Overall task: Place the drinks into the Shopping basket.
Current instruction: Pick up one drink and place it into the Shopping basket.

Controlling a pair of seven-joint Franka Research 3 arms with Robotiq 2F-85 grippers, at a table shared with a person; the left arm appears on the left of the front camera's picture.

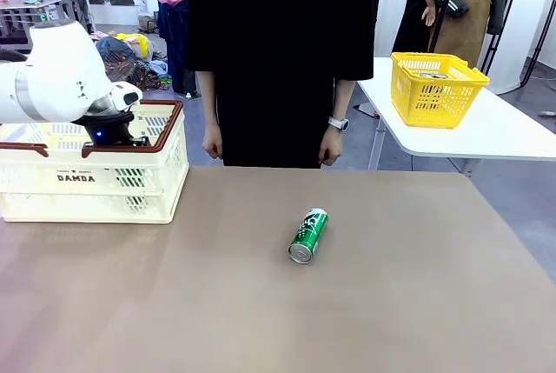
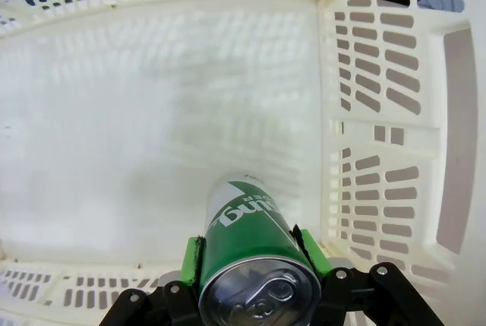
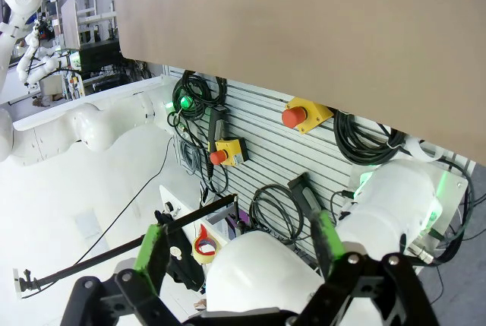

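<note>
The left gripper [image 2: 254,259], down inside the large cream-white slotted plastic basket [image 2: 380,151] with its brown rim, is clamped on a slim green metal can [image 2: 247,223] with white lettering. The can's long axis runs along the fingers toward 12 o'clock, base aimed at the basket floor. I cannot tell whether it touches. A second green can [image 1: 307,236] lies on the brown table [image 1: 417,303] at 4 o'clock from the basket, with its axis running 1 to 7 o'clock. The right gripper [image 3: 239,251] is spread wide and holds nothing.
</note>
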